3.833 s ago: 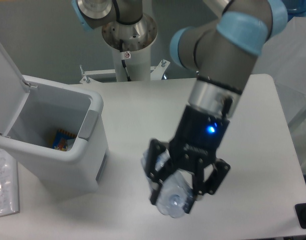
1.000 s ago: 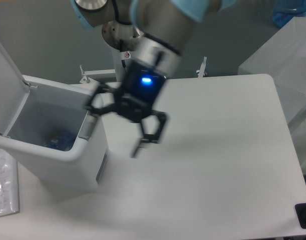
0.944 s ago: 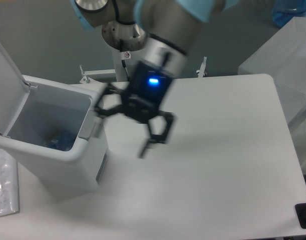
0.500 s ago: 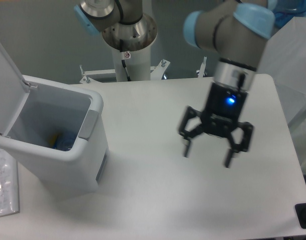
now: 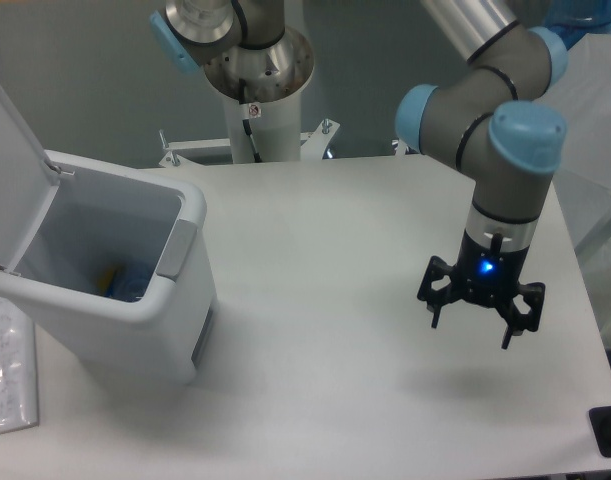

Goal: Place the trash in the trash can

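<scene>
Over the table's point(image 5: 315, 300) near right part, the gripper point(image 5: 471, 323) hangs with its fingers spread and nothing between them, a blue light glowing on its body just above the fingers; the surface directly under it shows only a faint shadow. Well off to the gripper's far side across the table, toward the picture's left, stands the trash can point(image 5: 135, 300), its lid point(image 5: 15, 170) swung up and back so the mouth is open, with the grey panel point(image 5: 175, 250) on the rim that faces the gripper. Down inside the can, low against the wall, lies the trash point(image 5: 125, 285): a bluish clear shape with a spot of yellow beside it, too small to tell apart into bottle and wrapper. By my judgement both pieces are very light; the clear plastic would be slick and would give under a squeeze, the wrapper crumpling to nothing, the bottle springing back, so a hold across the bottle's middle with modest force would suit best, and the wrapper would need pinching at its bunched part. As both seem to lie in the can, little appears left to do. Beyond the gripper, at the back, a small red-and-white sticker point(image 5: 253, 109) sits on the arm's white pedestal point(image 5: 265, 125); its writing cannot be read, and no brand or label shows elsewhere.
</scene>
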Tool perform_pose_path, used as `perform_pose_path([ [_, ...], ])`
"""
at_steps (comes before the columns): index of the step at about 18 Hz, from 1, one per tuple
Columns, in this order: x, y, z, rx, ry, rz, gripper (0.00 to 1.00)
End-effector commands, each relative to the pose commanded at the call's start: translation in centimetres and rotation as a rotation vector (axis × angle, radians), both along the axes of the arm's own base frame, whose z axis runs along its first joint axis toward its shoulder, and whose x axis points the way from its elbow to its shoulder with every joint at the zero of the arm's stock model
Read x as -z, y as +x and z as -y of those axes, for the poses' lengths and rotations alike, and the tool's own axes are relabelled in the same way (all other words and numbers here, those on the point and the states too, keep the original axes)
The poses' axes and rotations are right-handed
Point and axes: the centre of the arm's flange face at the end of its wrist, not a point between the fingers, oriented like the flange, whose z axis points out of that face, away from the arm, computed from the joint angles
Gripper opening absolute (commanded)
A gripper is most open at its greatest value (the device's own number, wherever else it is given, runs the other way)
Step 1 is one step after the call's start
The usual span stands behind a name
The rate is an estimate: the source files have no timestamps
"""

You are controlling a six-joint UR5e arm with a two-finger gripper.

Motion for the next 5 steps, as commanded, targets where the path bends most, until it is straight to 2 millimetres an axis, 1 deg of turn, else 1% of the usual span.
perform_pose_path([
  [5, 0.06, -0.32, -0.31, 0.003, -0.035, 0.035, 1.00],
])
